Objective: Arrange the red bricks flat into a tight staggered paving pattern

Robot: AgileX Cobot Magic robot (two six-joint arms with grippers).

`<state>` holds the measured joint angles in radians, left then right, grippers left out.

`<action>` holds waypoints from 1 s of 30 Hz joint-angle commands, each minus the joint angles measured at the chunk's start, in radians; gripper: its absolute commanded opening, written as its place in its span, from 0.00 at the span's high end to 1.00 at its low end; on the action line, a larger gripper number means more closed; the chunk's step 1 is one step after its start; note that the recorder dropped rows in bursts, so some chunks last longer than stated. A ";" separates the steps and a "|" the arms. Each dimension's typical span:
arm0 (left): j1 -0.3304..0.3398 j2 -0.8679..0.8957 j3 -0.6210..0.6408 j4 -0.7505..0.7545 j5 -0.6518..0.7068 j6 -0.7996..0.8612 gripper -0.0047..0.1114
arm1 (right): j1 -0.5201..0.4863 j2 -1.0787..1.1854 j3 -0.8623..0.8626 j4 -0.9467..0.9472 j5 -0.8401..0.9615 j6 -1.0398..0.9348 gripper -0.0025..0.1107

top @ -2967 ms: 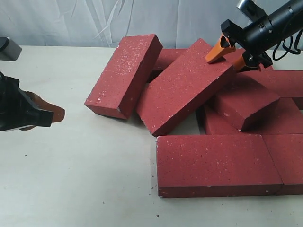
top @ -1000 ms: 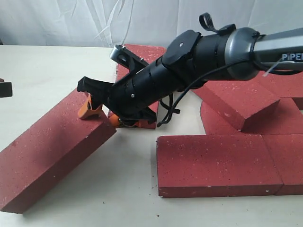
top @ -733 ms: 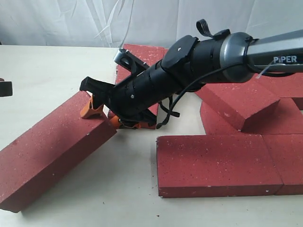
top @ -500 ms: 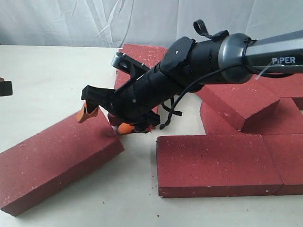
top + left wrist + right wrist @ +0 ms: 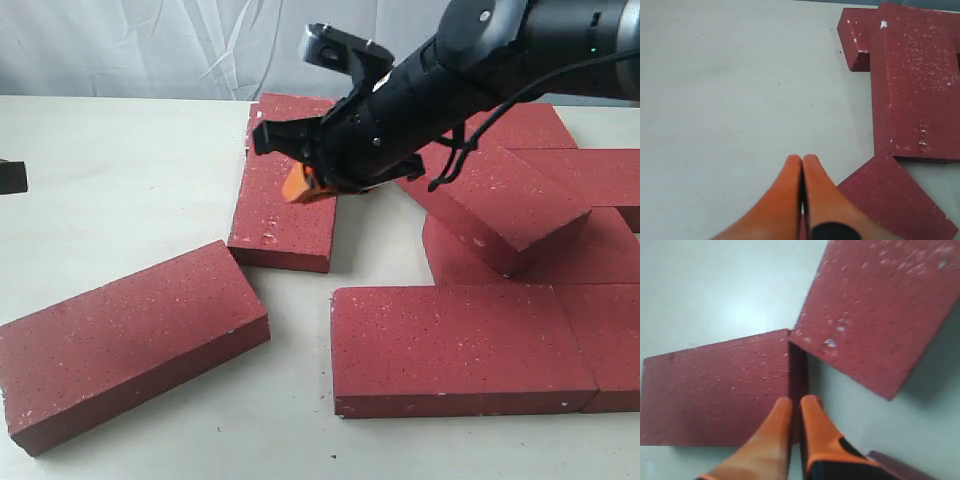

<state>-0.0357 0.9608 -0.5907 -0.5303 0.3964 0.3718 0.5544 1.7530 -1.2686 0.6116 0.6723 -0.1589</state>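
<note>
We hold our right fingers point(image 5: 780, 420) pinched together, empty, above the dark-red rectangular paver bricks point(image 5: 285, 220), likely to nudge a skewed one tight; left fingers point(image 5: 787, 190) pinched too.

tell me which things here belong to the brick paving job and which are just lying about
Part of the job:
- loose red brick at front left
- middle red brick
- flat red bricks at front right
- piled red bricks at back right
- right end effector and left end effector, both shut and empty

Just there:
- table
- white backdrop
</note>
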 commanded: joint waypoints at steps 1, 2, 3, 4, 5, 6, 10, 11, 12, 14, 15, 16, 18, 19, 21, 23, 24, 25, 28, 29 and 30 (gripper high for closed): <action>0.004 -0.007 0.005 -0.086 0.036 0.061 0.96 | -0.074 -0.026 0.000 -0.173 -0.095 0.016 0.98; 0.004 -0.007 0.005 -0.111 0.036 0.086 0.96 | -0.092 -0.022 0.000 -0.215 -0.125 0.034 0.99; 0.004 -0.007 0.005 -0.132 0.036 0.098 0.96 | -0.103 -0.016 -0.002 -0.243 -0.154 0.042 0.99; 0.004 -0.007 0.005 -0.151 0.041 0.108 0.96 | -0.114 -0.007 -0.008 -0.269 -0.171 0.045 0.99; 0.004 -0.007 0.005 -0.174 0.050 0.126 0.96 | -0.128 0.014 -0.025 -0.303 -0.186 0.045 0.99; 0.004 -0.007 0.005 -0.188 0.057 0.142 0.96 | -0.138 0.032 -0.042 -0.326 -0.188 0.045 0.99; 0.004 -0.007 0.005 -0.232 0.064 0.193 0.96 | -0.166 0.152 -0.157 -0.419 -0.121 0.049 0.99; 0.004 -0.007 0.005 -0.238 0.057 0.196 0.96 | -0.166 0.195 -0.197 -0.455 -0.077 0.049 0.99; 0.004 -0.007 0.005 -0.237 0.058 0.197 0.96 | -0.166 0.224 -0.225 -0.480 -0.035 0.049 0.99; 0.004 -0.007 0.005 -0.240 0.055 0.215 0.96 | -0.162 0.289 -0.288 -0.520 0.045 0.049 0.99; 0.004 -0.007 0.005 -0.240 0.053 0.214 0.96 | -0.162 0.311 -0.307 -0.526 0.067 0.049 0.99; 0.004 -0.007 0.005 -0.240 0.051 0.214 0.96 | -0.162 0.336 -0.325 -0.528 0.085 0.049 0.99; 0.004 -0.007 0.005 -0.250 0.051 0.214 0.96 | -0.162 0.370 -0.346 -0.528 0.101 0.049 0.99; 0.004 -0.007 0.005 -0.256 0.053 0.214 0.96 | -0.158 0.385 -0.351 -0.522 0.103 0.048 0.99; 0.004 -0.007 0.005 -0.261 0.053 0.214 0.96 | -0.146 0.409 -0.364 -0.516 0.099 0.048 0.99; 0.004 -0.007 0.005 -0.264 0.054 0.214 0.96 | -0.134 0.426 -0.375 -0.506 0.071 0.046 0.99; 0.004 -0.007 0.005 -0.266 0.054 0.214 0.96 | -0.126 0.431 -0.380 -0.500 0.044 0.040 0.99; 0.004 -0.007 0.005 -0.265 0.056 0.214 0.96 | -0.119 0.436 -0.387 -0.500 0.009 0.034 0.99; 0.004 -0.007 0.005 -0.265 0.056 0.214 0.96 | -0.095 0.445 -0.415 -0.497 -0.102 0.016 0.99; 0.004 -0.007 0.005 -0.265 0.059 0.214 0.96 | -0.085 0.452 -0.428 -0.497 -0.133 0.001 0.99; 0.004 -0.007 0.005 -0.265 0.059 0.214 0.96 | -0.075 0.456 -0.444 -0.495 -0.156 -0.021 0.99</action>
<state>-0.0357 0.9608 -0.5907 -0.7869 0.4583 0.5832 0.4578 2.2030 -1.6766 0.1116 0.6065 -0.1383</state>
